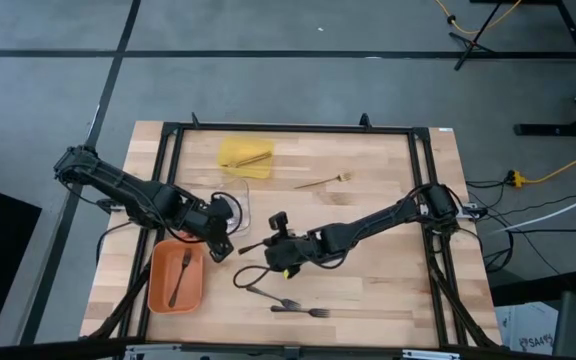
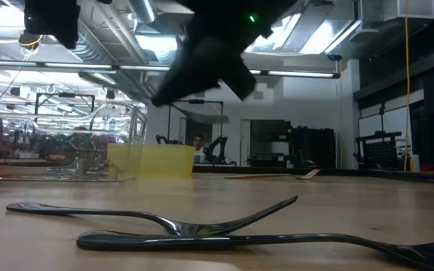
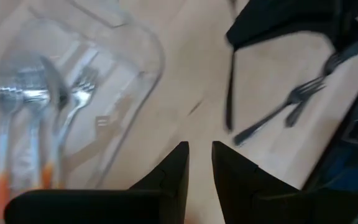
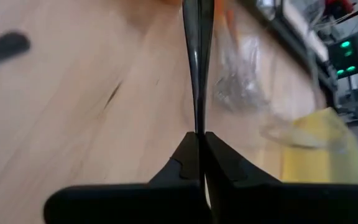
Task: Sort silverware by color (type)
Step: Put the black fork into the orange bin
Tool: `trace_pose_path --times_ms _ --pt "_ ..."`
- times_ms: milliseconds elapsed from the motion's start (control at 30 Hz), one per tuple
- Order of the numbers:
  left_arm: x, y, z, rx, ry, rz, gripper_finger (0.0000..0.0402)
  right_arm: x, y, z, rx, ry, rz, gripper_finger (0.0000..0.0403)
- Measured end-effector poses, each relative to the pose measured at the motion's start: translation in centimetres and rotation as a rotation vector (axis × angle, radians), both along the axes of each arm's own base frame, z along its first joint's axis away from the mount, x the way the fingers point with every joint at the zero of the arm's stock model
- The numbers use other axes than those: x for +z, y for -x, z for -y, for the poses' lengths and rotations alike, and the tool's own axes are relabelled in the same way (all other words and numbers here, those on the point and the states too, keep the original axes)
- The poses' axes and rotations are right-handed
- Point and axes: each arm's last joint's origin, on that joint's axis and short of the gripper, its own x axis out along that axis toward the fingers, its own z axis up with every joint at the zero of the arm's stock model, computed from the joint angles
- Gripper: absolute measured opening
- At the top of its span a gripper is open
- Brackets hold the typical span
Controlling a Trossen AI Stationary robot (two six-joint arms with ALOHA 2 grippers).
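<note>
My right gripper (image 1: 271,243) is over the middle of the table, shut on a thin dark utensil (image 4: 197,62) that sticks out past its fingertips toward the orange tray (image 1: 158,300). That tray holds one dark fork (image 1: 180,276). Two more dark forks (image 1: 268,290) (image 1: 303,311) lie flat near the table's front edge. My left gripper (image 3: 199,152) hovers open, with nothing between its fingers, between the orange tray and the clear tray (image 1: 240,205). The clear tray holds silver utensils with orange handle tips (image 3: 36,118). A gold-coloured fork (image 1: 323,181) lies beside the yellow tray (image 1: 245,157). My right gripper pinches one end of the dark utensil (image 4: 197,124) between its two fingers. The fingers come slanting down from the table's right side and lie along the utensil. It reaches out beyond the fingertips (image 1: 252,246), lifted clear of the table. Which end is held does not show.
The yellow tray at the far middle holds gold-coloured utensils. A black frame (image 1: 288,130) runs around the table top. Bare wood lies to the right of the two loose forks. My two grippers are close together near the clear tray's front corner.
</note>
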Motion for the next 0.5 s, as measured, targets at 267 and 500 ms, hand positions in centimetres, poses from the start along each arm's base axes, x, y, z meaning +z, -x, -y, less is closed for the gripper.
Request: trace_pose_path --times_ms 267,500 --pt "0.6 -1.0 0.4 0.057 0.079 0.113 0.0064 2.8 -1.2 -0.2 0.038 0.034 0.094 0.0000" --pt "0.6 -1.1 0.4 0.077 0.096 0.126 0.0064 4.5 -1.7 -0.3 0.038 0.052 0.142 0.0000"
